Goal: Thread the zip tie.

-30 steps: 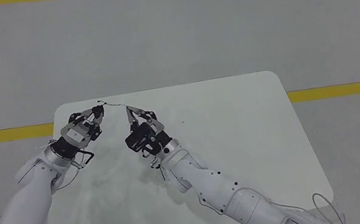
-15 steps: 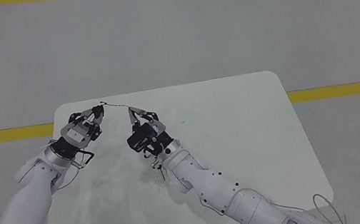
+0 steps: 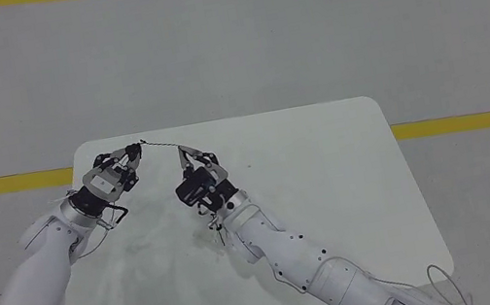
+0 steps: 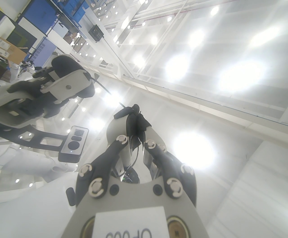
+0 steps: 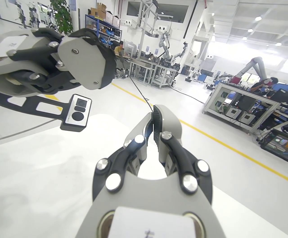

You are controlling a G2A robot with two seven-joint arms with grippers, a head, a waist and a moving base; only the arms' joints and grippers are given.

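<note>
A thin black zip tie (image 3: pixel 161 144) is stretched in the air above the back left part of the white table (image 3: pixel 327 168). My left gripper (image 3: pixel 134 151) is shut on one end of it, and dark fingertips (image 4: pixel 132 117) pinch a black piece with the strand (image 4: pixel 108 91) leading away. My right gripper (image 3: pixel 186 152) is shut on the other end. In the right wrist view the strand (image 5: pixel 137 90) runs from my right gripper (image 5: pixel 154 112) up to the left gripper (image 5: pixel 90 63). The two grippers hang close together, a short span apart.
The table stretches wide to the right and toward the front of both arms. Its back edge (image 3: pixel 249 116) lies just beyond the grippers. A yellow floor line (image 3: pixel 476 120) runs behind the table.
My right gripper has shifted slightly to the right, and the zip tie between the grippers looks straighter. The left arm has hardly moved.
</note>
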